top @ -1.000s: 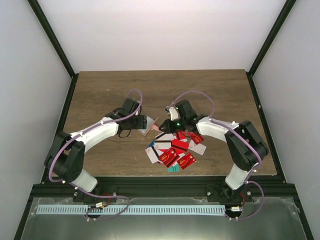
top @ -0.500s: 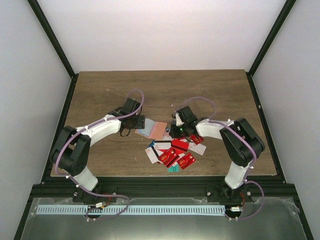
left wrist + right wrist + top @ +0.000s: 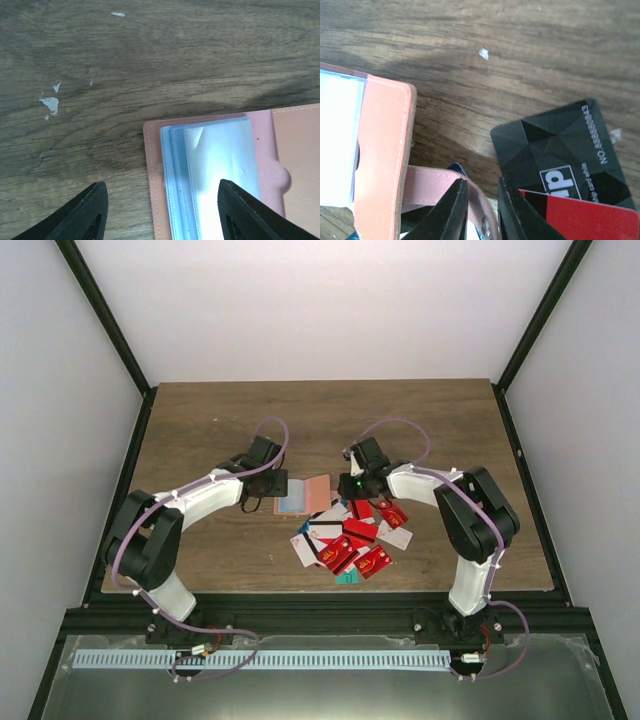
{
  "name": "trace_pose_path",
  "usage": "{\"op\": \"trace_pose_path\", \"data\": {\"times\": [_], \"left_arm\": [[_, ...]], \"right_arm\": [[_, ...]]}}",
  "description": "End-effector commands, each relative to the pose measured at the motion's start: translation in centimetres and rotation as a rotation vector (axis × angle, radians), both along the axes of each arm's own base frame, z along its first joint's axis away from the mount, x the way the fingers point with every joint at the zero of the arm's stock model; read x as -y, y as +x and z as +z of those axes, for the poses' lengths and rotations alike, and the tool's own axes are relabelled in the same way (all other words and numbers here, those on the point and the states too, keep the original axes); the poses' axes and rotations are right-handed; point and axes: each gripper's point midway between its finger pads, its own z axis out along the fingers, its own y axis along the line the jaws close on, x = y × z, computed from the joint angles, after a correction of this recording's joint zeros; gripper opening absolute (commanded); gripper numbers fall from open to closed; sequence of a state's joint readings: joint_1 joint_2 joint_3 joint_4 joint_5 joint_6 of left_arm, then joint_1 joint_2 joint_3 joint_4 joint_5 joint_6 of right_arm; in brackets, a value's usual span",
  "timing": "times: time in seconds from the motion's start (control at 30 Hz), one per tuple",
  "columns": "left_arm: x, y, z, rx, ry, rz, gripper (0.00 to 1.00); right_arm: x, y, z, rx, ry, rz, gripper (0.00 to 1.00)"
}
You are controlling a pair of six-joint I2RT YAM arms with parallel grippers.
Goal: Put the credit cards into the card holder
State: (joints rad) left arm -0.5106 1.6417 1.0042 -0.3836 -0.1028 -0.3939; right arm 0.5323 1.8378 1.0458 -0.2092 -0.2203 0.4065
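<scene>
The salmon card holder [image 3: 318, 492] lies open flat on the table, its clear bluish sleeves [image 3: 215, 170] facing up. My left gripper [image 3: 162, 186] is open just above it, one finger over bare wood and the other over the sleeves; from above, this left gripper [image 3: 277, 486] sits at the holder's left edge. The right gripper [image 3: 481, 192] has its jaws slightly apart, with the holder's pink strap [image 3: 432, 182] looping into the gap beside the salmon flap [image 3: 382, 150]. The credit cards [image 3: 350, 537], mostly red, lie piled in front of the right gripper [image 3: 351, 488].
A red card partly covers a black card just right of the right fingers. Bare wooden table [image 3: 300, 420] stretches behind both grippers. A black frame post stands at each side of the table.
The card holder, tilted up between the grippers a second ago, now lies open flat. The right jaws have parted slightly around the strap. The left jaws have narrowed a little.
</scene>
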Motion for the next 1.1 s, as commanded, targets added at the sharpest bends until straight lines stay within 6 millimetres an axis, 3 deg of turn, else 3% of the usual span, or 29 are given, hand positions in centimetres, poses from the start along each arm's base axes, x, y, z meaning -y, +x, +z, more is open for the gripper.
{"op": "trace_pose_path", "data": {"times": [0.0,0.47,0.6,0.73,1.07], "left_arm": [[-0.7,-0.3,-1.5,-0.029,0.027,0.026,0.62],[-2.1,-0.6,-3.6,-0.080,0.100,0.082,0.61],[-1.5,-0.7,-3.8,-0.086,0.082,0.065,0.61],[-1.2,-0.7,-4.0,-0.095,0.073,0.053,0.61],[-0.3,-0.8,-5.1,-0.129,0.063,0.030,0.61]], "right_arm": [[-0.2,1.4,2.4,0.055,-0.002,0.006,0.21],[-1.8,0.7,9.8,0.146,0.135,0.080,0.34],[-2.8,-0.1,11.3,0.151,0.211,0.127,0.35],[-3.3,-0.6,11.5,0.143,0.248,0.147,0.35],[-3.1,-1.2,9.6,0.109,0.238,0.150,0.35]]}}
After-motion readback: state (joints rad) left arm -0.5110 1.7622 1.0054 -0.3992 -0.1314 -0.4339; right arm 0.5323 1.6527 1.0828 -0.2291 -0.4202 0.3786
